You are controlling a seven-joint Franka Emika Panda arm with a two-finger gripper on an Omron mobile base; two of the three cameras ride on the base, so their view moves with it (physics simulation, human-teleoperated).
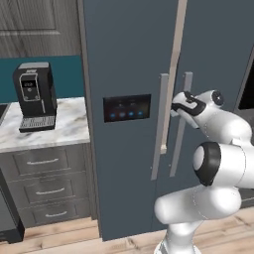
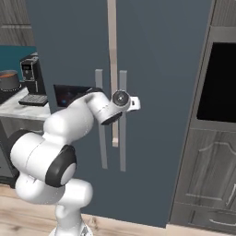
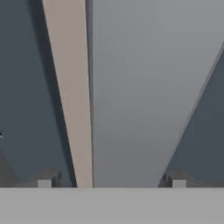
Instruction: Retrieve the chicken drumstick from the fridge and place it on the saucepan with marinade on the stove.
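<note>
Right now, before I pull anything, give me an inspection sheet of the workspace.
Surface: marble counter left of the fridge.
Job's things: fridge, doors closed, pale strip between them; saucepan with orange-red marinade far left; drumstick nothing seen.
Clutter: black coffee machine on the counter.
Grippers: gripper at a fridge handle, fingers either side, not yet clamped.
Cables: nothing seen.
Surroundings: drawers, wood floor, dark oven.

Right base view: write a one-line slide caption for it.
White arm's gripper at the right handle of the closed slate-blue fridge, saucepan waiting far left.
</note>
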